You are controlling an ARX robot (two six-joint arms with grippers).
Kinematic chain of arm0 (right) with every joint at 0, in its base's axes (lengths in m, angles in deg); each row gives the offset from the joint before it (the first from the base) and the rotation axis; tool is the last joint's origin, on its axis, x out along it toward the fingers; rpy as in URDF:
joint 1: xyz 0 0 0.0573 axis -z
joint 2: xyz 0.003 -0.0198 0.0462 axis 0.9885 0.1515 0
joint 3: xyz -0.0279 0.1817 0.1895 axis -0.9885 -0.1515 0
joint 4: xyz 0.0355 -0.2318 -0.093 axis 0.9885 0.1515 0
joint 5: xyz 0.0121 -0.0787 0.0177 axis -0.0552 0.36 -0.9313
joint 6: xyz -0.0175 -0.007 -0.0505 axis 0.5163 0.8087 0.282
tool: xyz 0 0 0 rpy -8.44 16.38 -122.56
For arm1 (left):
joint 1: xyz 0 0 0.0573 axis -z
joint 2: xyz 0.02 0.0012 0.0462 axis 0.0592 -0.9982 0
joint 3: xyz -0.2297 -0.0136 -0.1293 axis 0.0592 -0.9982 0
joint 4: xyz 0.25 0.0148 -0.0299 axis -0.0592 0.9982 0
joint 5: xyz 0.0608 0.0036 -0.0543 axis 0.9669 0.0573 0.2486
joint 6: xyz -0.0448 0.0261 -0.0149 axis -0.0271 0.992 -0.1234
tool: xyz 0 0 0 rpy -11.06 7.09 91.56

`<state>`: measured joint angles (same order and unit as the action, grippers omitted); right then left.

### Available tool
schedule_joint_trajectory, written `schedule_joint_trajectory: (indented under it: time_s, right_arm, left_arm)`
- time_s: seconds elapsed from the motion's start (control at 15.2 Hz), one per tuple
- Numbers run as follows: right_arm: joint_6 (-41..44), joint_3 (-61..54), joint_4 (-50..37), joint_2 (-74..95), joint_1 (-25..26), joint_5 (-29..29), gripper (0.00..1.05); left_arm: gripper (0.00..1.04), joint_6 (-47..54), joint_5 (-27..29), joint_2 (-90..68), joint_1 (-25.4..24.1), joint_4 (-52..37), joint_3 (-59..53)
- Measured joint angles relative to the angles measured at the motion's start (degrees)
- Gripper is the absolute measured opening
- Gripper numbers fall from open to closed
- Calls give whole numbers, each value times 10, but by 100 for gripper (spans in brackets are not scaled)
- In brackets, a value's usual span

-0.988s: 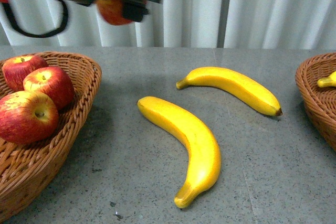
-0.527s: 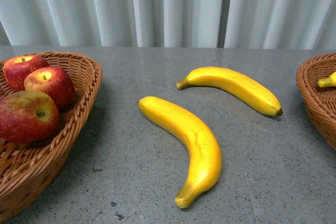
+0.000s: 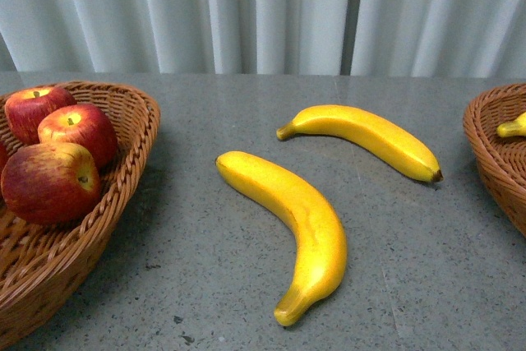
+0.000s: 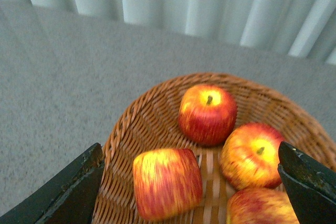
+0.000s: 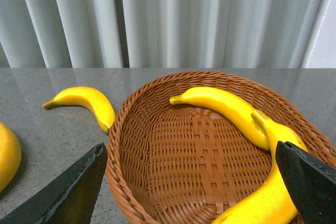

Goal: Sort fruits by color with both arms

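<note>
Several red apples lie in the left wicker basket [image 3: 136, 133]; the nearest apple [image 3: 51, 182] rests on its side. My left gripper [image 4: 190, 156] hangs open above this basket [image 4: 152, 114], its fingers [image 4: 68, 192] wide apart over a streaked apple [image 4: 167, 182] and empty. Two bananas lie on the table, a large one [image 3: 304, 219] in the middle and a smaller one [image 3: 362, 137] behind it. My right gripper [image 5: 191, 156] is open and empty over the right basket [image 5: 157, 145], which holds two bananas [image 5: 226, 108]. Neither arm shows in the front view.
The grey table [image 3: 230, 285] runs back to a pale curtain [image 3: 263, 14]. The right basket [image 3: 493, 154] stands at the table's right edge with a banana tip [image 3: 511, 127] showing. One banana [image 5: 86, 100] lies just outside that basket's rim.
One second ago my left gripper held an apple high at the front view's upper left. The arm has since left that view, and the nearest apple in the basket has shifted right and rolled.
</note>
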<state>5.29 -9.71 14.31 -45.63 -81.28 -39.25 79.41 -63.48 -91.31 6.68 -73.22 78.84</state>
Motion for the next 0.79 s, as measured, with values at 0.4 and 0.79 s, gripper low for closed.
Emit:
schedule_joint_trajectory:
  time_s: [0.4, 0.79]
  right_arm:
    - [0, 0, 0, 0, 0, 0, 98]
    - [0, 0, 0, 0, 0, 0, 98]
  left_arm:
    - [98, 31, 0, 91, 17, -28, -31]
    - [1, 62, -192, 347, -32, -60, -264]
